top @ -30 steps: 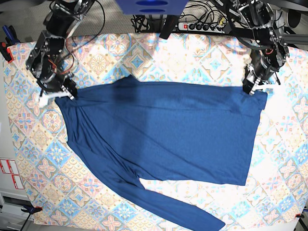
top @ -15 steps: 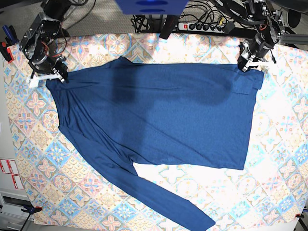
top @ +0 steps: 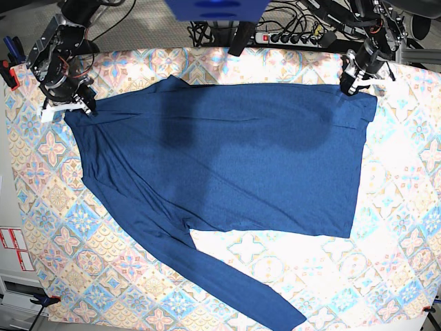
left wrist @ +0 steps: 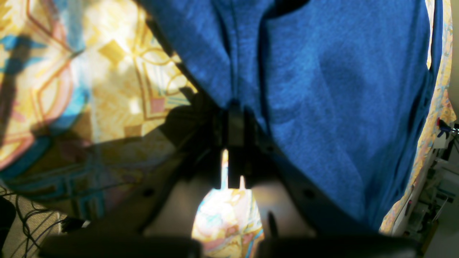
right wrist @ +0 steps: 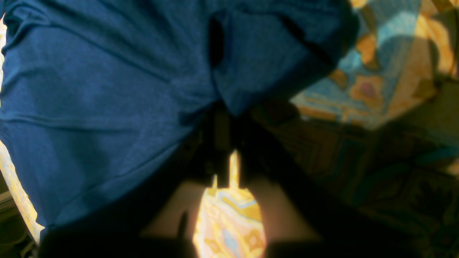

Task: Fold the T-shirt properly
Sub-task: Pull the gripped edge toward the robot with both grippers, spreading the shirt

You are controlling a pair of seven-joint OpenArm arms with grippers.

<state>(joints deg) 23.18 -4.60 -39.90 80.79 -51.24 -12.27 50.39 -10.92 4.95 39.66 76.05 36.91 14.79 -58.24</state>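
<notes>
The dark navy-blue T-shirt [top: 227, 158] lies spread across the patterned table, one long sleeve [top: 234, 289] trailing toward the front edge. My left gripper [top: 357, 87] pinches the shirt's far right corner; in the left wrist view its jaws [left wrist: 235, 107] are shut on bunched blue fabric [left wrist: 322, 89]. My right gripper [top: 77, 109] pinches the far left corner; in the right wrist view it [right wrist: 224, 111] is shut on a fold of the T-shirt [right wrist: 107, 89]. The cloth between the two grips is stretched fairly flat.
A patterned tablecloth [top: 400, 227] covers the table. A power strip and cables [top: 289, 34] lie along the back edge. Red-and-white labels [top: 12, 248] sit off the left side, and clamps hold the cloth at the corners [top: 7, 69].
Both grippers have pulled the held shirt edge toward the back of the table. The shirt's body slid back with them, but the sleeve end stayed at the front edge.
</notes>
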